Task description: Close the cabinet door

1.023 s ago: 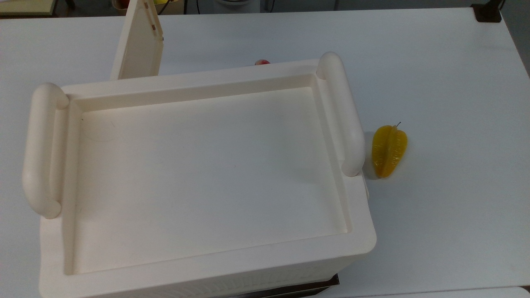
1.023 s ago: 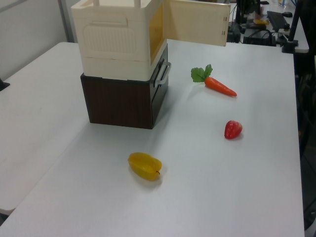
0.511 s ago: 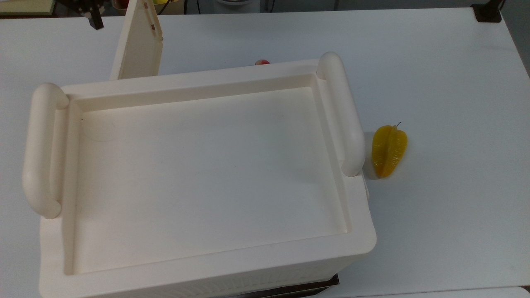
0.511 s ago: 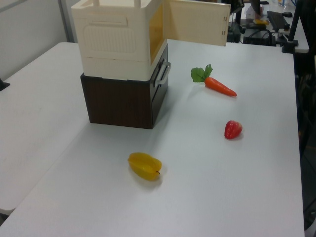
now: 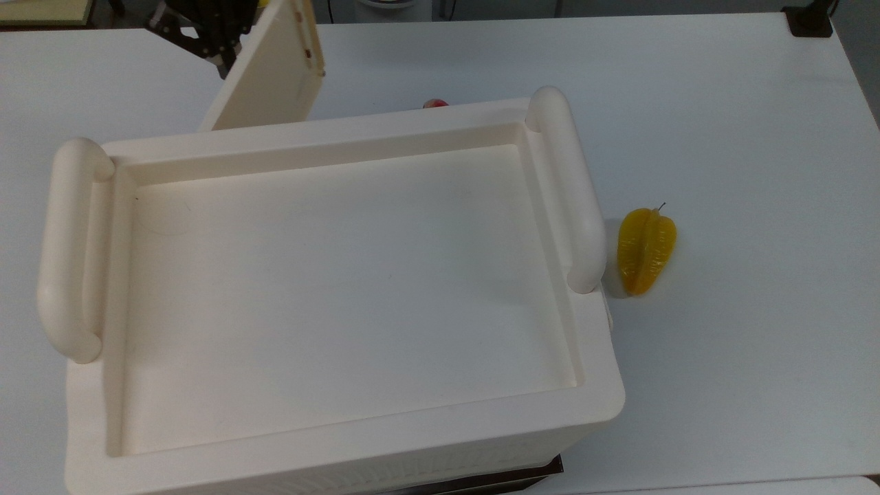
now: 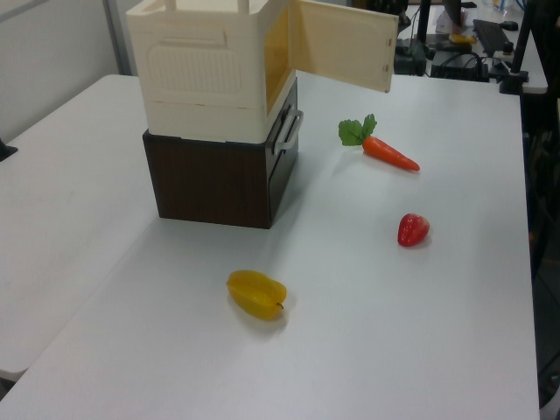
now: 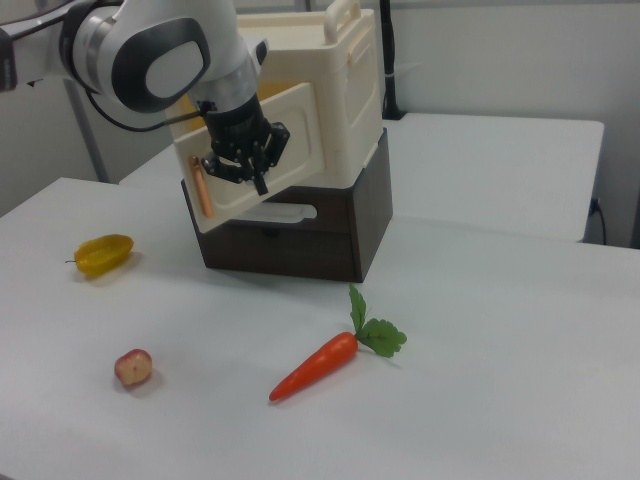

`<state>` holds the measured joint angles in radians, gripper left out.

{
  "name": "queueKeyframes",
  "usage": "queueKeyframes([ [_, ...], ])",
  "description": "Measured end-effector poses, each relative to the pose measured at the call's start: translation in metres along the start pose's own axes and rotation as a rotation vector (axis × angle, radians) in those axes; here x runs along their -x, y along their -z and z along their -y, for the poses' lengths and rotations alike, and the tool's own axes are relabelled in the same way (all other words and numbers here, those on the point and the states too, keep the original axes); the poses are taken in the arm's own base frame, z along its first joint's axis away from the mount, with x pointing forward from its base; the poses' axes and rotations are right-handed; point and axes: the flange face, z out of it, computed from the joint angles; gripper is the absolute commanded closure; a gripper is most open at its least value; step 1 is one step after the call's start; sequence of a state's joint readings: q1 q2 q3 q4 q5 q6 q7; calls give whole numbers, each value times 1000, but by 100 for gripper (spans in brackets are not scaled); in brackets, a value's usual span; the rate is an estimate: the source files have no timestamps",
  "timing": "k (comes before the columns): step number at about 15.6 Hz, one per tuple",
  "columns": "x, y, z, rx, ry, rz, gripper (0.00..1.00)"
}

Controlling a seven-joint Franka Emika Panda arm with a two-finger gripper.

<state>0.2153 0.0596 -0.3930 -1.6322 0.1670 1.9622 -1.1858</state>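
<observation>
Take the cabinet as your landmark: the big cream box with the recessed top and two rounded handles, sitting on a dark brown base on the white table.

Your cabinet door is partly open. In the top view you see it angling away from the cabinet's far edge, near the top view's left corner, with small brown marks along its free edge. In the left view the door swings out from the cabinet's front toward the left view's right, hinged at the cabinet and hanging above the table.

In the right view your gripper is pressed against the door's outer face, at about the middle of the panel, with the arm reaching in from the right view's upper left. In the top view the dark gripper sits just beside the door, on the side away from the cabinet's opening. The claw is clenched; it is not wrapped around anything visible.

Around the cabinet: a yellow fruit lies near the handle on the top view's right. In front of the cabinet, in the right view, a carrot and a small red fruit lie apart on the table.
</observation>
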Motion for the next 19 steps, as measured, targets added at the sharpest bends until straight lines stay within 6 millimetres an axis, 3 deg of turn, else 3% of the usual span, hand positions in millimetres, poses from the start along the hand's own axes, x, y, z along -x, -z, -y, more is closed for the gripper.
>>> queueKeyframes([
  [10, -57, -3, 27, -56, -46, -140, 100],
  [14, -92, 0, 35, 10, -132, -219, 100],
  [19, -135, -27, 41, 81, -304, -292, 100],
])
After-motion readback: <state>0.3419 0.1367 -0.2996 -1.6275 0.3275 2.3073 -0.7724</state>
